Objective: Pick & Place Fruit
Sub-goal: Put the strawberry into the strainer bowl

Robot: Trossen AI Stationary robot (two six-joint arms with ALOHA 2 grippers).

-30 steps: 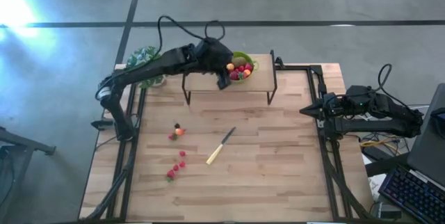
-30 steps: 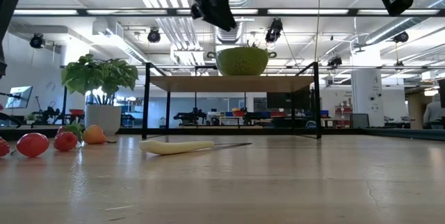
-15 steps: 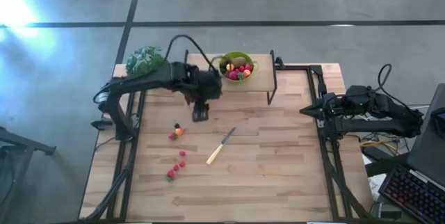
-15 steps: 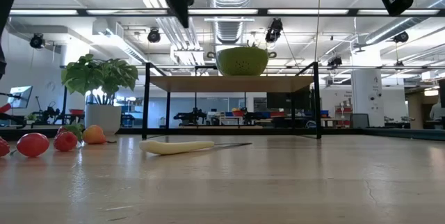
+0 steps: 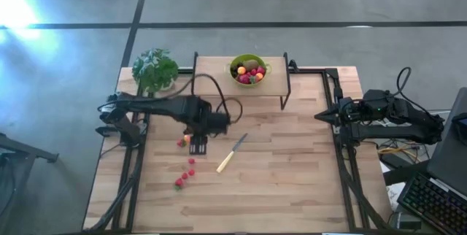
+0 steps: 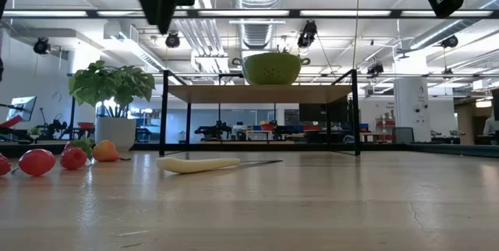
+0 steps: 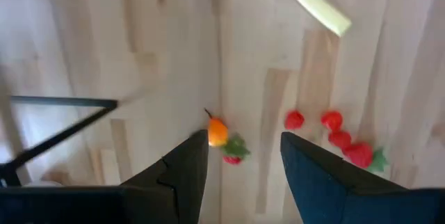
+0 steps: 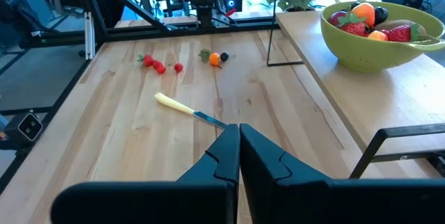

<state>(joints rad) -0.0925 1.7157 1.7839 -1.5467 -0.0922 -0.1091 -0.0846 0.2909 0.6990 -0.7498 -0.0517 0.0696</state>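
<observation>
Pale wood-plank table (image 5: 292,176) w/ black metal frame. Left claw (image 5: 198,145) hangs over the table's left half, dark fingers (image 7: 186,172) spread, nothing between, high above an orange fruit (image 7: 217,133). Small round red fruit (image 5: 184,176) lie near the left edge; more fill the green bowl (image 5: 249,71) on the back-edge shelf (image 5: 219,86). Right claw (image 5: 322,117) at the right edge, fingers pressed together.

A pale, striped wood grain is shown across the tabletop (image 5: 277,169). Red fruit pieces (image 7: 334,135) are seen scattered — one orange piece (image 7: 217,133) among them, green leaf beside it. A lime-green bowl (image 8: 368,37) is filled with red, orange and dark fruit. The knife (image 5: 230,154) is marked by a cream handle — both arms dark.
</observation>
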